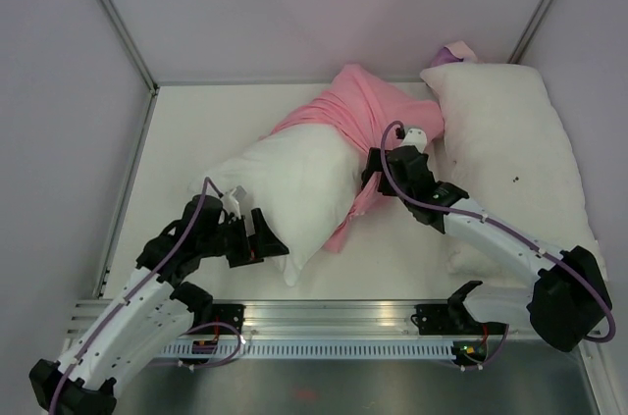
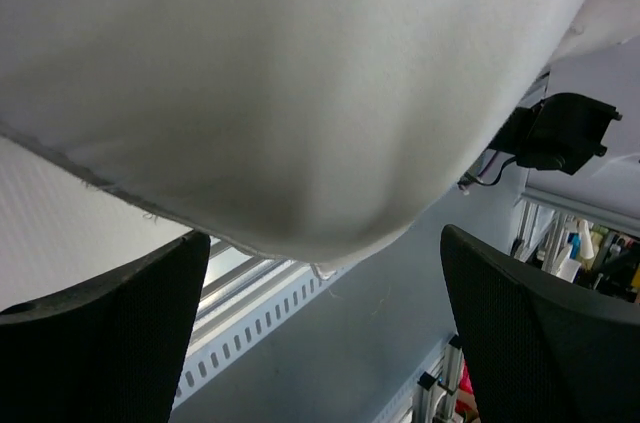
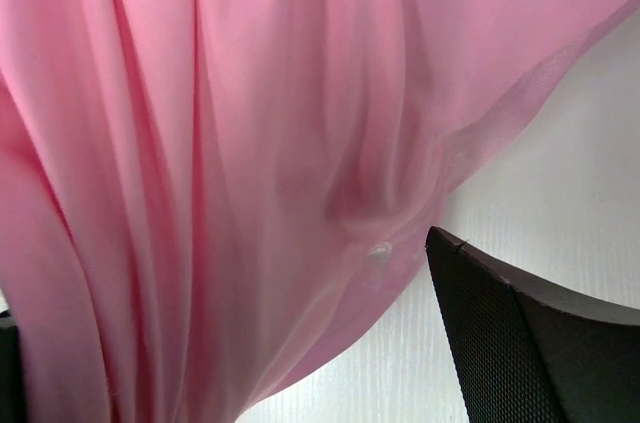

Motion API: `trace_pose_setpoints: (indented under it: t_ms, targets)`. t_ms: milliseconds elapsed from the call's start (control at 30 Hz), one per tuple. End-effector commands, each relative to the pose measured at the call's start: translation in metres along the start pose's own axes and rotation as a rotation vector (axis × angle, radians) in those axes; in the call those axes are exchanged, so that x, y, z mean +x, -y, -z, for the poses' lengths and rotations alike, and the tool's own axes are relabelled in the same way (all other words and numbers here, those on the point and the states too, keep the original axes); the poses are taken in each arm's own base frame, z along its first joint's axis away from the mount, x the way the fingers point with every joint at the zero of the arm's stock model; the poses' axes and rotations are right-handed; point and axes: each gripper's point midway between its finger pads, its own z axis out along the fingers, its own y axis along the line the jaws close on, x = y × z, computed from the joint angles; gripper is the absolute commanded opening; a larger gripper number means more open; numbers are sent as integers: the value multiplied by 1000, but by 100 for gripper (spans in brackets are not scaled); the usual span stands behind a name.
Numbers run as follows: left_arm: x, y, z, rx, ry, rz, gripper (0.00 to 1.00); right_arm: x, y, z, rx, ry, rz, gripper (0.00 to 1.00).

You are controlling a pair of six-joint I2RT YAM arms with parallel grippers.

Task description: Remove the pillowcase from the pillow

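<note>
Seen from above, the widest bare stretch of the table lies at nine to eleven o'clock from the pillow and runs out to the left wall. A narrower bare strip opens at five o'clock, between the pillow's near edge and the right arm. At two to three o'clock the bunched pillowcase and a second white pillow, which fills the right side, block the way. At seven o'clock the left gripper, fingers spread, crowds the pillow's near corner.
</note>
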Motion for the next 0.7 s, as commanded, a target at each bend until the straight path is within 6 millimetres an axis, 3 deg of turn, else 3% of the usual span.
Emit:
trace_pose_setpoints:
  t_ms: [0, 233, 400, 500, 533, 600, 633, 667]
  targets:
    - [-5, 12, -13, 39, 13, 25, 100, -33, -21, 14, -76, 71, -34, 98]
    - [0, 34, -47, 157, -14, 31, 100, -24, -33, 13, -136, 30, -45, 98]
    - [-10, 42, -58, 203, 17, 37, 96, -14, -50, 15, -226, -28, -35, 98]
    - [-19, 59, -55, 285, 52, 24, 63, -7, -53, 12, -241, -63, 1, 98]
    - [-22, 65, -53, 310, 67, 18, 45, -6, -54, 10, -245, -71, 24, 98]
    - [-27, 76, -50, 349, 80, 7, 25, -10, -57, 12, -251, -64, 45, 98]
    - [-27, 78, -49, 352, 77, 6, 3, -15, -59, 15, -254, -50, 54, 98]
    - [-29, 79, -49, 350, 78, 8, 2, -20, -62, 18, -252, -29, 81, 98]
